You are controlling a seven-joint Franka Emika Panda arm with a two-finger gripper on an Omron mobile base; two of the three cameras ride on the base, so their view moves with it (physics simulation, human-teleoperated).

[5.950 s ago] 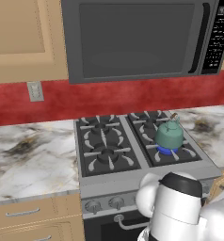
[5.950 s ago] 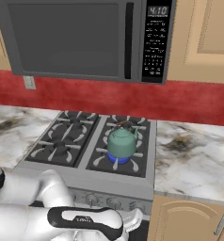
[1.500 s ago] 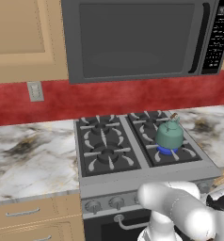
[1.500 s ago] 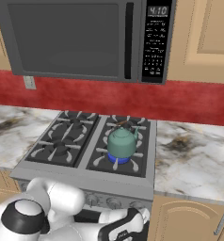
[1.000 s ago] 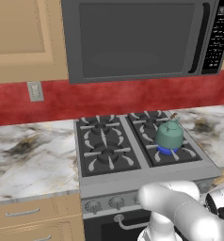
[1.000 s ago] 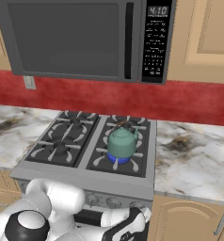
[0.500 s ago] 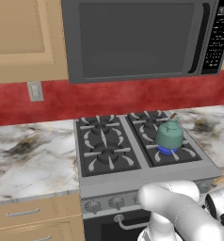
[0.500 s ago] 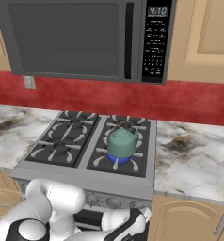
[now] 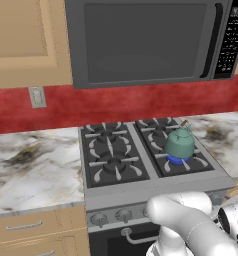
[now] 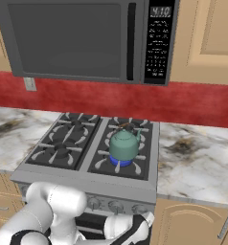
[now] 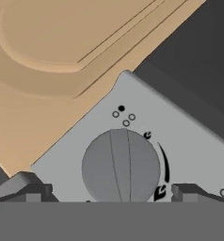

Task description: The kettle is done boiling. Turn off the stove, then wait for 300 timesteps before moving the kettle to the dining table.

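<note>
A simulated kitchen with a red backsplash, tan wood cabinets and white marble counters (image 9: pixel 31 167) veined grey-brown. The landmark is the stainless steel gas stove (image 9: pixel 141 160) with four black cast-iron burner grates, set between the counters. A dark grey microwave (image 9: pixel 151 40) hangs directly above the stove, its clock panel (image 10: pixel 160 40) at the right end. A beige wall outlet (image 9: pixel 37 96) sits on the backsplash, up and to the left of the stove.

The small squat teal-green kettle (image 10: pixel 124 144) with a short spout and brownish top handle stands upright on the stove's front right grate. A blue flame (image 10: pixel 119 161) shows beneath it, so that burner is lit.

The white arm bends low in front of the stove's row of round knobs. The two-finger gripper (image 11: pixel 111 190) faces one round grey knob (image 11: pixel 120 165) at the right end of the stove's control panel, beside a tan cabinet door (image 11: pixel 62 56). The dark fingertips (image 11: pixel 34 190) stand spread wide, one on each side of the knob, and whether they touch it cannot be told. Black flame marks are printed on the panel just beside the knob.
</note>
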